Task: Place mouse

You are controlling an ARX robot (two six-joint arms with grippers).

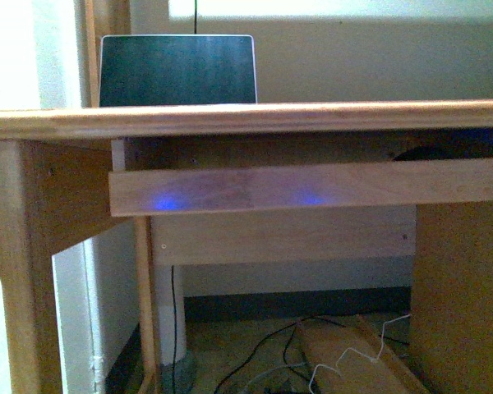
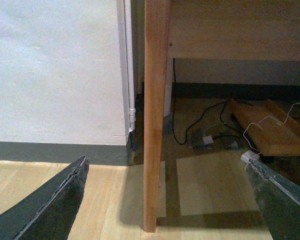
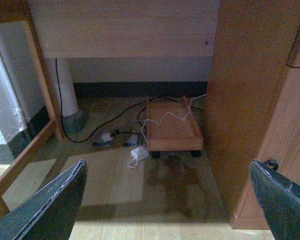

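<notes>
Only the dark domed top of the mouse (image 1: 431,153) shows in the front view, under the desk top at the right, just behind the front board of the pull-out shelf (image 1: 312,187). Neither arm appears in that view. My left gripper (image 2: 175,202) is open and hangs low over the wooden floor, next to a desk leg (image 2: 155,125). Low in front of the desk's knee space, my right gripper (image 3: 172,200) is also open, and nothing lies between its fingers. The mouse is out of sight in both wrist views.
A laptop (image 1: 177,71) stands open on the desk top (image 1: 246,119) at the back left. Under the desk lie cables, a white adapter (image 3: 139,153) and a low wheeled wooden tray (image 3: 172,127). The desk's cabinet side (image 3: 255,100) rises close to the right gripper.
</notes>
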